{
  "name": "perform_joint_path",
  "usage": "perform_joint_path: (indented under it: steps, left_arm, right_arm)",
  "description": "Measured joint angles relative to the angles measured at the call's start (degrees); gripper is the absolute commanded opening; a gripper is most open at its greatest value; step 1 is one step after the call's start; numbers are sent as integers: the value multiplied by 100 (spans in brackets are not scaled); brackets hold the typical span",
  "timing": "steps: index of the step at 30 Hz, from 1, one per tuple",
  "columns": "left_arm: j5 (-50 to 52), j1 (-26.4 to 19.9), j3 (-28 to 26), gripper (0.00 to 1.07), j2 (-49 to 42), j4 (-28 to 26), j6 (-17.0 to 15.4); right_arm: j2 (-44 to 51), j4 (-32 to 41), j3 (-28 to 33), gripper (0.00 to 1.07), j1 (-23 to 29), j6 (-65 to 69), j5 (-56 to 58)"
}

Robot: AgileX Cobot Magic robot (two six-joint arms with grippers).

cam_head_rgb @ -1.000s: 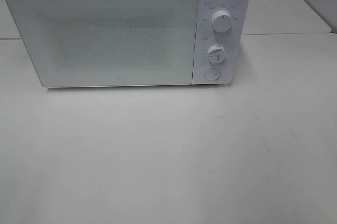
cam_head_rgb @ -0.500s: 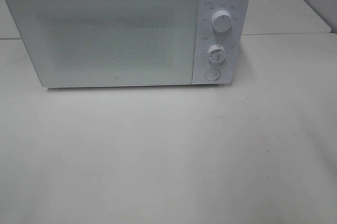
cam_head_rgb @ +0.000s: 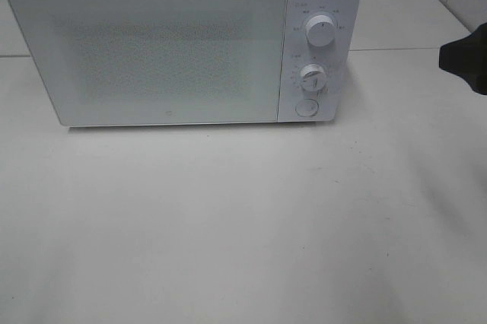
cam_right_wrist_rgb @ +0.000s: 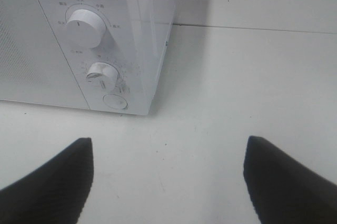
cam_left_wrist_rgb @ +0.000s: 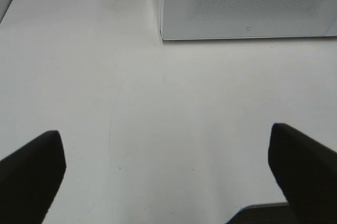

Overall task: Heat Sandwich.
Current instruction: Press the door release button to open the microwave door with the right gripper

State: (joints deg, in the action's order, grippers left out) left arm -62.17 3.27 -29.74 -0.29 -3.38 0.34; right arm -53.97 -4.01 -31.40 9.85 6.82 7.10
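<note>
- Standing on the white bench (cam_head_rgb: 228, 225): one white microwave (cam_head_rgb: 152, 42), door shut, speckled panel facing the high camera.
- Control strip at the microwave's right end, counted: two round knobs and one round button.
- Upper knob (cam_head_rgb: 320, 32) is the larger. The lower knob (cam_head_rgb: 312, 77) is directly below it, and the button (cam_head_rgb: 307, 107) is below that, nearest the microwave's base.
- Sandwich: zero seen in all three views, so I cannot tell where it is. The door panel shows nothing of the inside.
- Left gripper (cam_left_wrist_rgb: 164, 132): jaws released and spread wide, with two black fingers (cam_left_wrist_rgb: 31, 176) and nothing between them but bare bench. It sits in front of the microwave, well apart from it, with the door's lower left corner in its view.
- Right gripper (cam_right_wrist_rgb: 168, 140): jaws released, with two black fingers (cam_right_wrist_rgb: 284, 182) and only bench between them. It is in front of the microwave's control end, near it but apart from it. Both knobs and the button show in its view.
- High view: one dark part of the right arm (cam_head_rgb: 466, 56) shows to the right of the microwave, level with the knobs and clear of the casing.
- Loose items on the bench around the microwave, counted: zero.
</note>
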Motion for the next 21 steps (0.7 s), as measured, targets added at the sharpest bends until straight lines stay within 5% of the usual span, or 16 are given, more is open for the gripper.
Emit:
perform_joint_path:
  steps: [10,21]
  left_arm:
    - [0,0,0,98,0,0,0]
    - [0,0,0,98,0,0,0]
  right_arm:
    - [-1117,0,327,76,0,-63,-1965]
    - [-2212,768,659,76,201,-447,-3529]
